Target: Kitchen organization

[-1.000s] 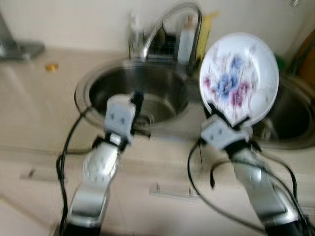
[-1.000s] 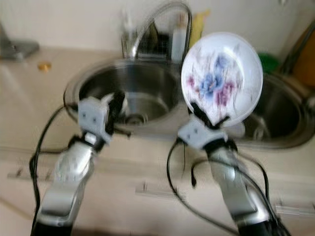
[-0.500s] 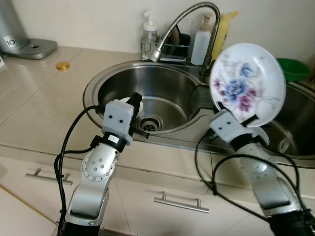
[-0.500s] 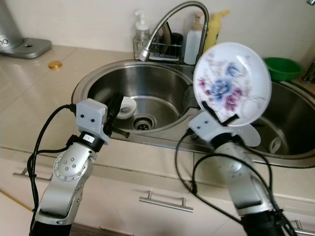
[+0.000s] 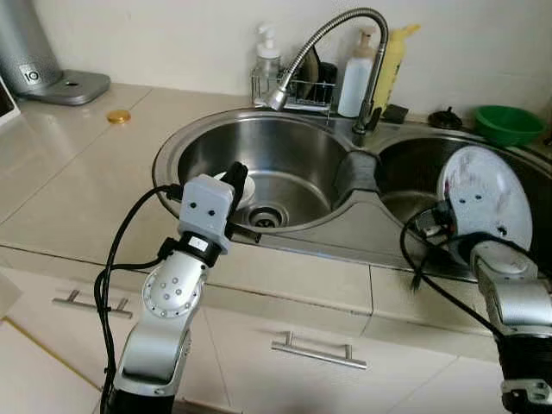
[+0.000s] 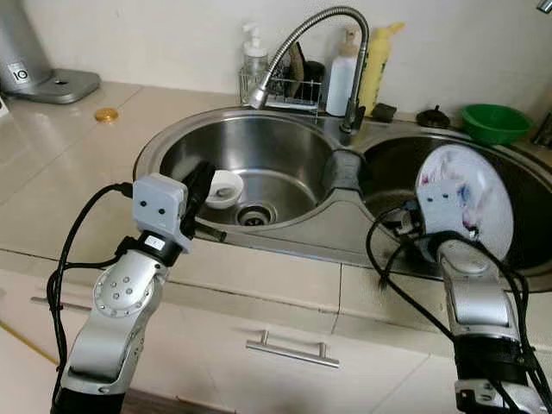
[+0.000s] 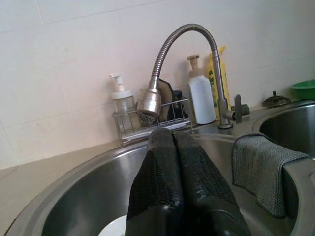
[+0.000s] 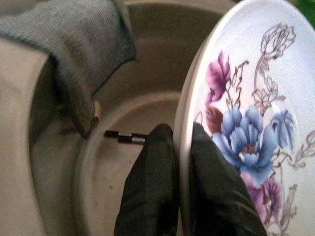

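Half a second ago the right arm held the flowered plate (image 6: 466, 203) high over the divider between the two basins; now it has swung out and down, and the plate sits low over the right-hand basin (image 5: 405, 168), its painted face turned at a slant to the head camera. The left arm has barely shifted.

The right gripper (image 8: 179, 142) has its two black fingers (image 8: 152, 182) pinched on the plate's rim, one on the back and one on the painted face, so the plate stands on edge, tilted a little, with the grip at its lower rim. From the wrist you can see the basin floor just past the fingers, with a small dark stick-like thing lying on it and a grey cloth (image 8: 88, 44) draped over the divider.

The left gripper (image 7: 174, 162) hovers above the left basin (image 5: 216, 155) with its fingers pressed together and nothing between them; a small white dish (image 6: 222, 188) lies in that basin just beyond it, near the drain.

What matters next, I'd say, is that the plate's face is near upright, while the basin floor lies below its lower rim. The right arm alone is placed to lower it
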Robot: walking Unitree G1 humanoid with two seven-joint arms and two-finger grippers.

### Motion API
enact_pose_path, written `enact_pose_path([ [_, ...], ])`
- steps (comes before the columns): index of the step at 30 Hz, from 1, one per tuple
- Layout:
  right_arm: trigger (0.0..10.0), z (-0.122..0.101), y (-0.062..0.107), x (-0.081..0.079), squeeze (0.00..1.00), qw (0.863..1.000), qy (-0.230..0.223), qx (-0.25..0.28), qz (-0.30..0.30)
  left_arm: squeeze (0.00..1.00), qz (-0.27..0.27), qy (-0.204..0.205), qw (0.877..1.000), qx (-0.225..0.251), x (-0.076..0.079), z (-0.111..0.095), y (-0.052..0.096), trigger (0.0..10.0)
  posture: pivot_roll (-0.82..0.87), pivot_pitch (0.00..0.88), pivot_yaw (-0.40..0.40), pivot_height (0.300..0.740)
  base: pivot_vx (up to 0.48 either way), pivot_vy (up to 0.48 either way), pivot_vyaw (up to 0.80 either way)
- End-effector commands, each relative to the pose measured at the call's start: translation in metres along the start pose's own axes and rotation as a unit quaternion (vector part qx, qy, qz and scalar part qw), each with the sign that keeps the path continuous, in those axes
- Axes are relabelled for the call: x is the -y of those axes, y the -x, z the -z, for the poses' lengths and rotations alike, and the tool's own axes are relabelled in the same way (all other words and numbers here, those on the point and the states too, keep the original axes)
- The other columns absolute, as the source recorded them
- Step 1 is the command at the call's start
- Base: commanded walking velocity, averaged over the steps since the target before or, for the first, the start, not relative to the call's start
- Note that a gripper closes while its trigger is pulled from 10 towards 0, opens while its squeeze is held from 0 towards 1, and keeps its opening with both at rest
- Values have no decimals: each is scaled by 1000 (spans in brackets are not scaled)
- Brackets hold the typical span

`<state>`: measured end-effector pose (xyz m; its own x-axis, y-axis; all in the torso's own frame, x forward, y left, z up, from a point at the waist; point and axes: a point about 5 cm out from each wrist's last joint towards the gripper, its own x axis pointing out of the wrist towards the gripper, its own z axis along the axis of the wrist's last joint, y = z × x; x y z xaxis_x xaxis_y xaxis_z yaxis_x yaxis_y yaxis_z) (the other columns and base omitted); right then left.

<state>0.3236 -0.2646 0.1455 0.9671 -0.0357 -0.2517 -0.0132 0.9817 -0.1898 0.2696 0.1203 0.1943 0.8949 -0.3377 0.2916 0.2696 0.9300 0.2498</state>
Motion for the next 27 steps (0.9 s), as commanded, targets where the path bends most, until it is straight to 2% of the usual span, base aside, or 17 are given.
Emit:
enact_pose_path([
  [1, 10000, -9, -2, 4, 0, 1000, -22, 10, -2, 0, 0, -7, 1000, 2, -1, -1, -1, 10000, 104, 0, -43, 740, 0, 0, 0],
  [5, 10000, -5, -5, 8, 0, 999, -30, -9, -4, 0, 2, -7, 1000, 2, 0, -2, -1, 10000, 106, 0, -44, 740, 0, 0, 0],
  [10, 10000, -2, -8, 17, 0, 996, -83, -23, 13, 0, 1, -7, 1000, 1, 0, -2, -1, 10000, 109, 0, -49, 740, 0, 0, 0],
  [12, 10000, -1, -8, 18, 0, 996, -86, -25, 16, 0, 1, -7, 1000, 1, 1, -1, -1, 10000, 108, 0, -49, 740, 0, 0, 0],
  [13, 10000, -1, -8, 18, 310, 996, -86, -27, 18, 0, 1, -6, 1000, 0, 1, -1, -1, 10000, 108, 0, -49, 740, 0, 0, 0],
  [15, 10000, 0, -8, 17, 310, 995, -89, -29, 18, 0, 1, -6, 1000, -1, 1, -1, -1, 10000, 108, 0, -49, 740, 0, 0, 0],
  [16, 10000, 0, -8, 17, 1000, 995, -91, -28, 20, 0, 1, -6, 1000, -1, 1, -1, -1, 10000, 108, 0, -49, 740, 0, 0, 0],
  [18, 10000, -1, -8, 16, 1000, 994, -102, -23, 17, 0, 2, -6, 1000, -2, 1, -1, -1, 10000, 106, 0, -49, 740, 0, 0, 0],
  [22, 10000, -1, -7, 13, 1000, 995, -97, -24, 16, 0, 2, -5, 1000, -4, 1, 0, -1, 10000, 103, 0, -48, 740, 0, 0, 0],
  [27, 10000, -5, -3, 6, 1000, 998, -58, -16, 11, 0, 2, -7, 1000, -7, 1, 1, 0, 10000, 102, 0, -48, 740, 0, 0, 0],
])
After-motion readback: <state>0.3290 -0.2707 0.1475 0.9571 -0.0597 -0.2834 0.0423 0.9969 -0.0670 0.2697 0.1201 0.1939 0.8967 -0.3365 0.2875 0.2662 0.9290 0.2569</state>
